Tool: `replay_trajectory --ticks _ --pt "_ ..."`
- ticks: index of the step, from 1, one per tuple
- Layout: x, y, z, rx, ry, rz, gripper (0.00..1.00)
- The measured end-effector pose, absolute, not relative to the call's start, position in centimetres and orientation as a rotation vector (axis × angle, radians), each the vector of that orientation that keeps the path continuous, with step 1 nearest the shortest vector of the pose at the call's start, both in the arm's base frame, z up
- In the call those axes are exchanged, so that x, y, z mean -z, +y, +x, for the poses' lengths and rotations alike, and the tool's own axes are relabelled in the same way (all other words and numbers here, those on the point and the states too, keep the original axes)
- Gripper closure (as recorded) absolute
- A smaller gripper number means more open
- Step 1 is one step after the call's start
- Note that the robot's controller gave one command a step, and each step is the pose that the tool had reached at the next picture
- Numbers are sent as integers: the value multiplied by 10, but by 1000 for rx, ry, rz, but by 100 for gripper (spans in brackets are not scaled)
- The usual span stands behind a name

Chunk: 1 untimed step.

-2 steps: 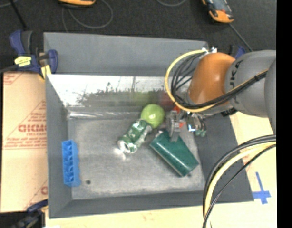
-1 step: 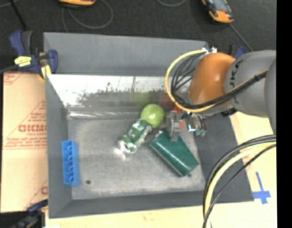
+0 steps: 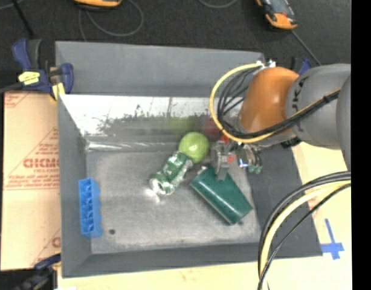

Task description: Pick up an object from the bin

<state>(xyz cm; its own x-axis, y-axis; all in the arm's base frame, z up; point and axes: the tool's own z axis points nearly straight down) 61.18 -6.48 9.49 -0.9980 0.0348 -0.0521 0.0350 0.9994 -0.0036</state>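
My gripper (image 3: 222, 164) hangs at the right of the bin, its grey fingers pointing down just above the upper end of a dark green rectangular block (image 3: 222, 198). The block lies slanted on the bin floor at the right. Just left of the fingers sits a light green ball (image 3: 194, 146) near the back wall. A crumpled clear and green wrapper (image 3: 168, 175) lies below the ball, touching the block's left corner. I see nothing between the fingers.
A blue ridged plastic block (image 3: 89, 206) lies by the left wall. The arm with its orange cover and looped cables overhangs the bin's right back corner.
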Motion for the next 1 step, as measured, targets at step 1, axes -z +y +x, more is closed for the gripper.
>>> replay_trajectory --ticks 1 --pt "-95 -65 612 7 3089 53 100"
